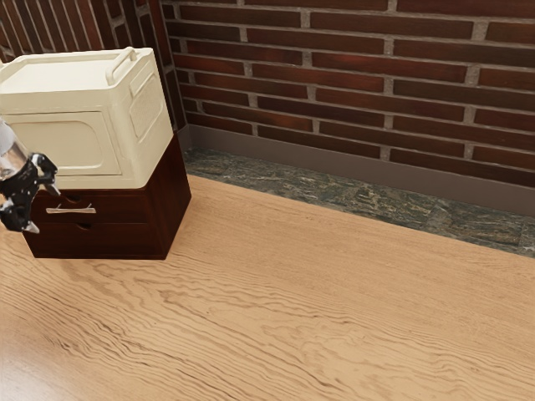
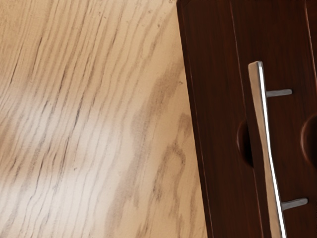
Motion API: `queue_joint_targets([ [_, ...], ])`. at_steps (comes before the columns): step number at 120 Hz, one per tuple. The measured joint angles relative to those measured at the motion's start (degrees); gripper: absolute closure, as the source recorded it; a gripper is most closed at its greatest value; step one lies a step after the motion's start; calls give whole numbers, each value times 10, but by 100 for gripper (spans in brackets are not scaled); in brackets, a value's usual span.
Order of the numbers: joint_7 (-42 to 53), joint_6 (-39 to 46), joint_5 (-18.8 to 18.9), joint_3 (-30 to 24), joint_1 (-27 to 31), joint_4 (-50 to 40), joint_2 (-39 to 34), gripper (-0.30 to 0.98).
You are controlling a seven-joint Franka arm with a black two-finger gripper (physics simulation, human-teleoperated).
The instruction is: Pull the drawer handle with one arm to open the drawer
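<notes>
Gripper (image 1: 43,199) was near the cabinet front, fingers apart. Metal bar handle (image 2: 262,134) sat on the upper drawer (image 1: 121,210), which looked shut in the dark wood cabinet (image 1: 174,188), under the cream box (image 1: 63,142).

Warm light is spreading across the table (image 1: 334,317); pale glare is whitening its grain in the wrist view. Cream box (image 1: 67,71) is catching light on top; drawer unit (image 1: 100,242) is reading near-black. White highlight is running along the handle (image 2: 267,163).
</notes>
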Motion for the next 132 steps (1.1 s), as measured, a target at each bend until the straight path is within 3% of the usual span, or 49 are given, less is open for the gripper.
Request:
queue_joint_targets([
  [62, -130, 128, -1, 0, 1, -6, 92, 0],
  [132, -163, 188, -1, 1, 9, -21, 118, 0],
])
